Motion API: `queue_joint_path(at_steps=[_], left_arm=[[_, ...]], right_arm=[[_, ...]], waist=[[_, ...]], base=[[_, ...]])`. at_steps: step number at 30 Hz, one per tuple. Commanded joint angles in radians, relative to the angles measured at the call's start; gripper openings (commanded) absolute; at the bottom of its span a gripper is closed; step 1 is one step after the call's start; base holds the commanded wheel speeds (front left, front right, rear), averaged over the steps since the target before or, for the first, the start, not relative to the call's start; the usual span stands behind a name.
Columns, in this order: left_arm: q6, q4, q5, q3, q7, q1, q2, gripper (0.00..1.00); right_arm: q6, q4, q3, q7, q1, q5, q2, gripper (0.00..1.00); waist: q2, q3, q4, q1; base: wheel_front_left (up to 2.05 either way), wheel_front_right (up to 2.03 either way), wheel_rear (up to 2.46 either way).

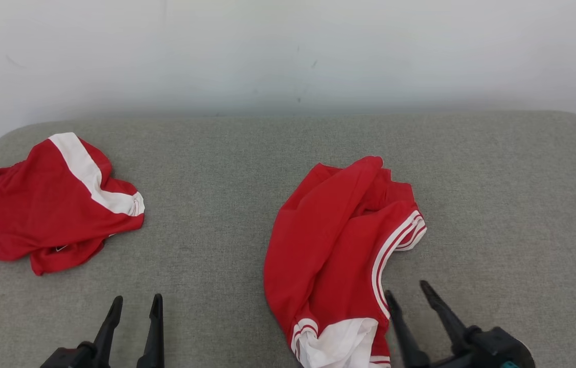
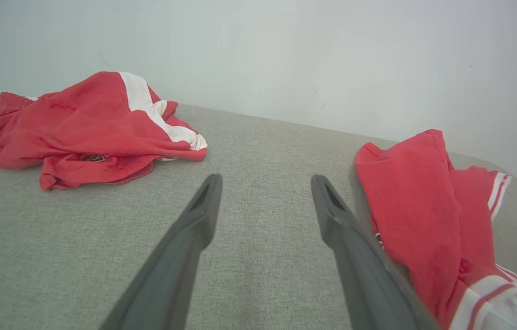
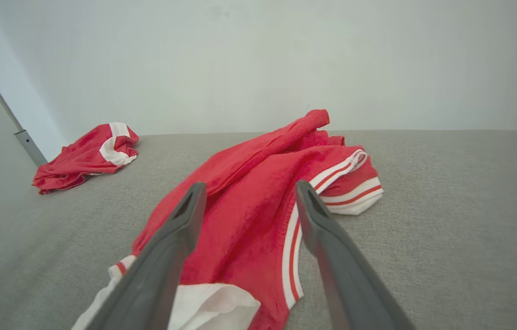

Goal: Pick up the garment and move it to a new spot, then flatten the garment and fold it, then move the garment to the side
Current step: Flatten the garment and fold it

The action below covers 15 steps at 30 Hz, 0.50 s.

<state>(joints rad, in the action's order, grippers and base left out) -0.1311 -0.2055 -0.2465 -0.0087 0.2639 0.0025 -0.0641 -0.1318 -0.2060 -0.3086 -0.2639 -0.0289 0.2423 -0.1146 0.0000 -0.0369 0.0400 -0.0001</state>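
Note:
A crumpled red garment (image 1: 333,245) with white-striped trim lies on the grey fabric surface (image 1: 216,168), right of centre. Its white lining shows at the near end. In the left wrist view the garment (image 2: 414,206) is at the right. My right gripper (image 1: 405,289) stands open just beside the garment's near right edge, holding nothing. The right wrist view has the garment (image 3: 249,206) spread behind the parted fingers of that gripper (image 3: 250,185). My left gripper (image 1: 137,298) is open over bare surface at the lower left, and its fingers (image 2: 266,178) are empty.
A second red garment (image 1: 47,209) with a white band lies bunched at the far left edge, also seen as a heap (image 2: 84,123) in the left wrist view. A pale wall rises behind the surface, which has rounded far corners.

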Motion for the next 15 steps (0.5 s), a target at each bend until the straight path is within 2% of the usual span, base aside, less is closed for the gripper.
queue_joint_path(at_steps=[1,5,8,15], left_arm=[[0.001,0.003,0.006,0.006,0.001,-0.007,-0.009,1.0],[0.001,0.01,0.013,0.014,0.001,0.0,-0.009,1.0],[0.001,0.016,0.02,0.02,0.001,0.007,-0.007,1.0],[0.001,0.023,0.026,0.02,0.001,0.005,-0.001,1.0]], right_arm=[[0.002,-0.003,0.029,-0.001,0.02,-0.01,0.007,1.0],[0.002,-0.016,0.112,-0.001,0.056,-0.029,0.026,1.0],[0.002,-0.022,0.138,-0.001,0.055,-0.035,0.037,1.0],[0.002,-0.077,0.158,-0.001,-0.063,-0.042,0.018,1.0]], waist=[[0.0,0.002,0.002,0.0001],[0.0,0.005,0.005,0.0001],[0.0,0.006,0.007,0.0001],[0.0,-0.001,0.018,0.0001]], base=[[0.0,0.0,0.0],[0.0,0.0,0.0],[0.0,0.0,0.0],[0.0,0.0,0.0]])
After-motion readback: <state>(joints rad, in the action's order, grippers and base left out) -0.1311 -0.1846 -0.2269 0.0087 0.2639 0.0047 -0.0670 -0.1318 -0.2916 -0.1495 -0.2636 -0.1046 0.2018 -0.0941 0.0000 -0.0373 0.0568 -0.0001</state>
